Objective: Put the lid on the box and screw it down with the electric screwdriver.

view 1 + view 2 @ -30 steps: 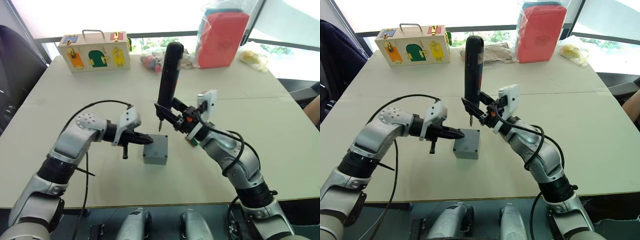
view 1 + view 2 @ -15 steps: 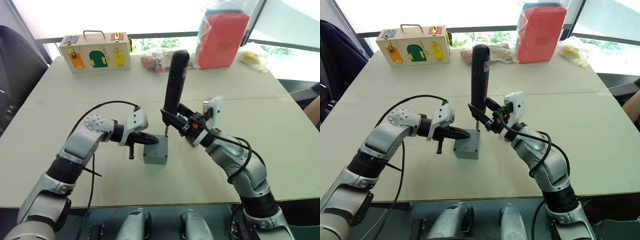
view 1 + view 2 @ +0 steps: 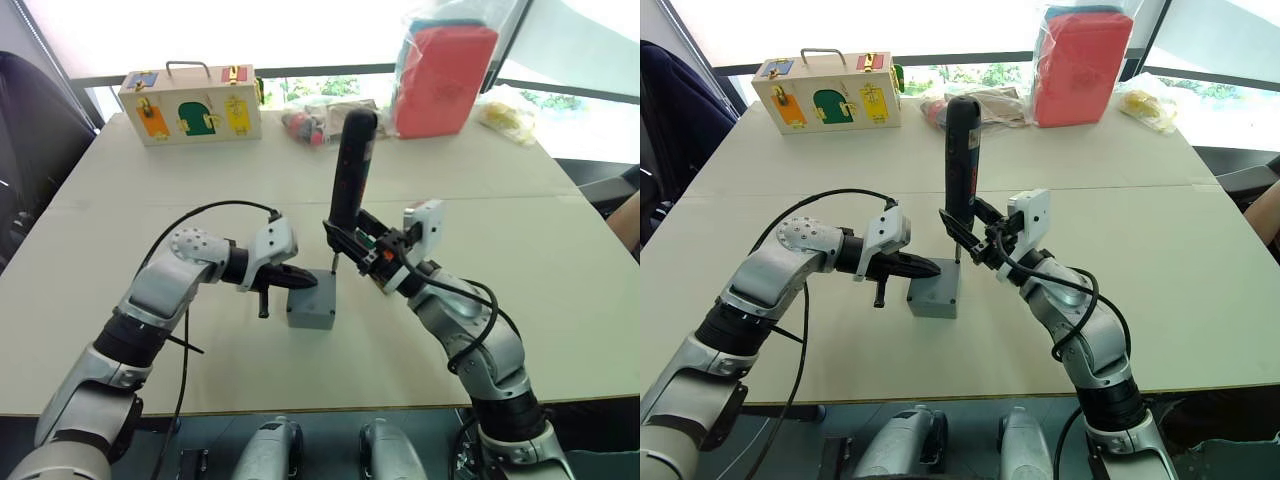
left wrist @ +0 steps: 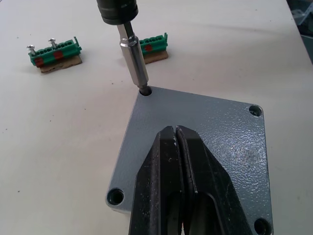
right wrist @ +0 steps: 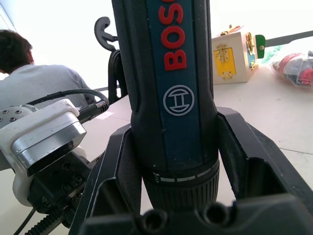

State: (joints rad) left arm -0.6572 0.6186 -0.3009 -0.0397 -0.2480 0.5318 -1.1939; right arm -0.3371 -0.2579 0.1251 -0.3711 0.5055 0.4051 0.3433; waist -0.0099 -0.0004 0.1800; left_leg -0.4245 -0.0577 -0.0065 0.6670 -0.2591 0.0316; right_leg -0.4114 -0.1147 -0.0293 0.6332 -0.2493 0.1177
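On lid (image 4: 195, 142): closed left gripper (image 4: 176, 142); electric screwdriver (image 3: 350, 170) bit in corner hole.

The pale beige tabletop (image 3: 150, 200) carried the box (image 3: 311, 301) near its middle. At eleven o'clock stood a wooden latch box (image 3: 190, 103); at one o'clock, a red bagged case (image 3: 445, 75). Two green terminal blocks (image 4: 54, 49) lay near the box.

Silver jointed arms, black cables, black-fingered tools
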